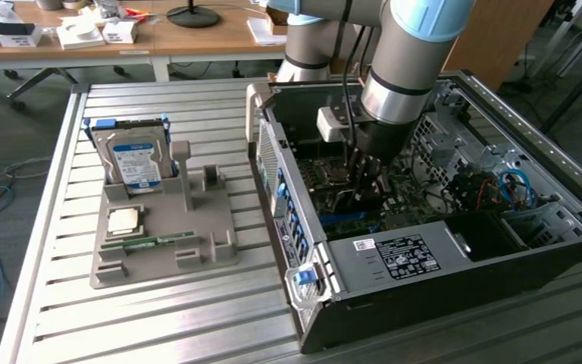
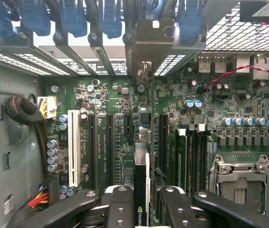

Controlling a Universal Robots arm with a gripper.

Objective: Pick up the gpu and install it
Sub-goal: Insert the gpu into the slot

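Arm point(image 1: 405, 76) reaching straight down, fingers point(image 2: 120, 209) clamped, narrowly apart

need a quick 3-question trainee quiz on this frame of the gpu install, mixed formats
1. True or false: the gpu is clamped edge-on between the fingers, above the motherboard.
2. What stands upright in the tray on the exterior view's left? A) hard drive B) fan C) power supply
3. Fill in: the arm reaches down into the open computer ____.

Key: 1 true; 2 A; 3 case.
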